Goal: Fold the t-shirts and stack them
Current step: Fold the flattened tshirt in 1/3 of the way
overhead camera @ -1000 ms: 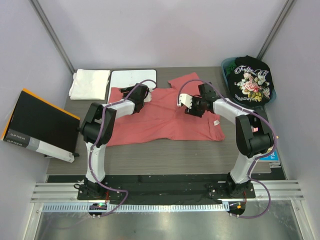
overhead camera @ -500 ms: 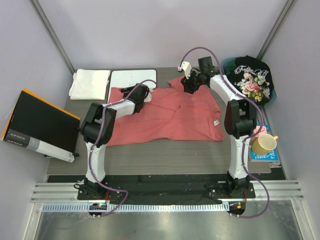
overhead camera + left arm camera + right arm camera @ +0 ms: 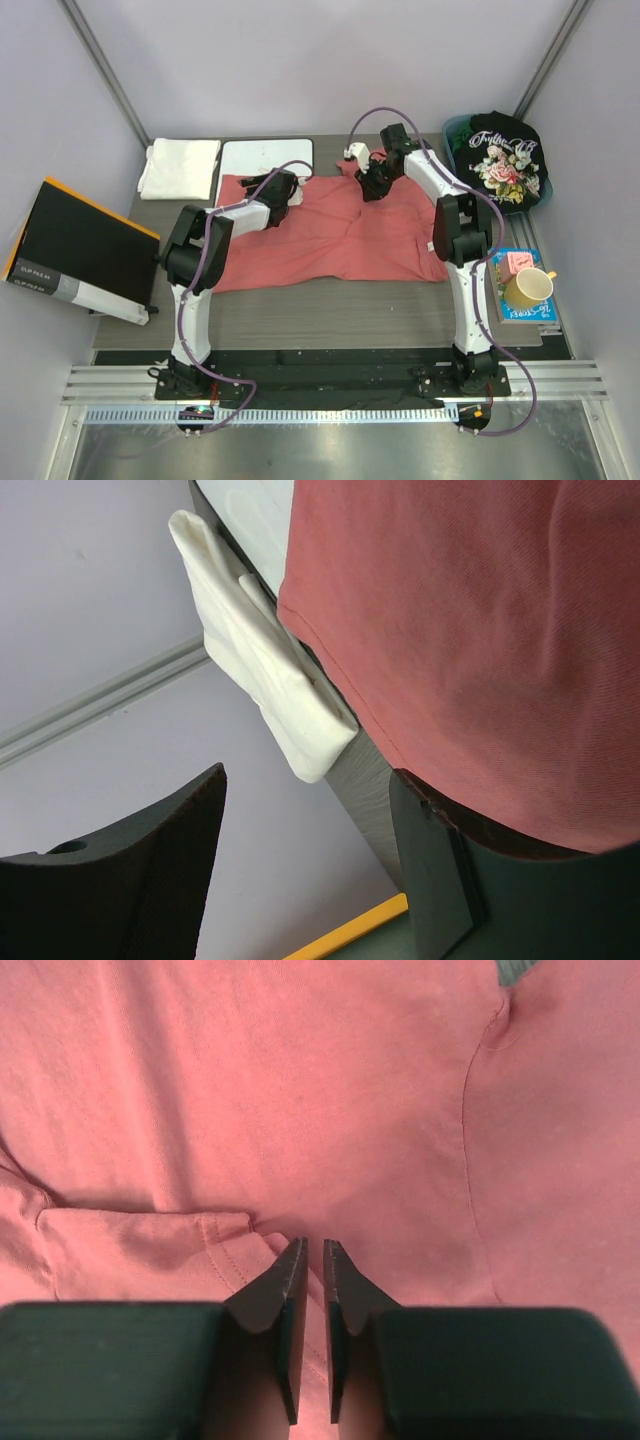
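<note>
Red shirt: mid-table, spread flat but rumpled, plain salmon. Long axis runs left–right, neck end at the right. Right gripper nearly closed over the shirt, clasping nothing yet. Left gripper jaws wide, clasping nothing; shirt lies beneath the fingers.

Colours on show: a plain salmon-red t-shirt against a grey wood-grain counter; a plain white t-shirt; a black t-shirt printed with pink-and-white flowers and white script; a teal basket; a yellow mug.
</note>
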### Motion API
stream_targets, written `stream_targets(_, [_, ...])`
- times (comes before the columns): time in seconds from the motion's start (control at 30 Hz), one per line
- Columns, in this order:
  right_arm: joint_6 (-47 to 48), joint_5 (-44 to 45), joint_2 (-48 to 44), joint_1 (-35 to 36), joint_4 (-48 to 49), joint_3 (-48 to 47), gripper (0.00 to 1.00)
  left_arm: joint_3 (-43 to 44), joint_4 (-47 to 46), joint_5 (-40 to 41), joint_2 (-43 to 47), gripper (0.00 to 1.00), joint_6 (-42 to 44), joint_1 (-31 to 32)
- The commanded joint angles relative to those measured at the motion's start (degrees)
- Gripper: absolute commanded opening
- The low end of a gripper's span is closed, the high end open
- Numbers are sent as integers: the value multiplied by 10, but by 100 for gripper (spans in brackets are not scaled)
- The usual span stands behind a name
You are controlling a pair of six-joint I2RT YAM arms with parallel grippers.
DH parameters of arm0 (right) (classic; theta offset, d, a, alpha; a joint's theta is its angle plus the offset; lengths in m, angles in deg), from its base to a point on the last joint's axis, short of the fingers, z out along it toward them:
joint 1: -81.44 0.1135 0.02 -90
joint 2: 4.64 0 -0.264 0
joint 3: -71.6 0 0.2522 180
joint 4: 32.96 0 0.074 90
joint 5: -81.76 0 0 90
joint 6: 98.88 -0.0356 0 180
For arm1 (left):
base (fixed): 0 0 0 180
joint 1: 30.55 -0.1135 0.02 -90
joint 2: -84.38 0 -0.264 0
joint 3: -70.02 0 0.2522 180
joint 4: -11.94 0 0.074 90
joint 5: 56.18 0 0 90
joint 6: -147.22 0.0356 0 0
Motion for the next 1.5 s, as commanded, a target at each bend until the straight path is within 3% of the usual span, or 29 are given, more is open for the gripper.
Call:
stream_targets(0.0, [21,10,-23,4,2,4,12,4,-8,9,4,67,-12,1])
stream_targets(0.1, [23,12,-23,4,-8,2,16,6,-8,7,2,67,-11,1])
stream_targets(0.27, [11,4,-18,3,-36,-23,46,8,-8,5,-1,67,-8,0])
stream_targets(0.37, [-1,-11,-7,2,-56,-50,50,13,-8,4,-4,67,-8,0])
stream_targets(0.67, [45,-47,7,4,-145,-60,49,13,-8,2,-5,67,-8,0])
stream_targets(0.93, [-2,-29,-17,6,-32,-23,43,10,4,2,-3,67,-11,0])
stream_targets(1.13, [36,-82,22,15,-155,-104,48,9,5,4,0,67,-9,0])
stream_targets(1.47, [40,-83,50,22,-169,-103,51,6,5,5,-2,67,-13,0])
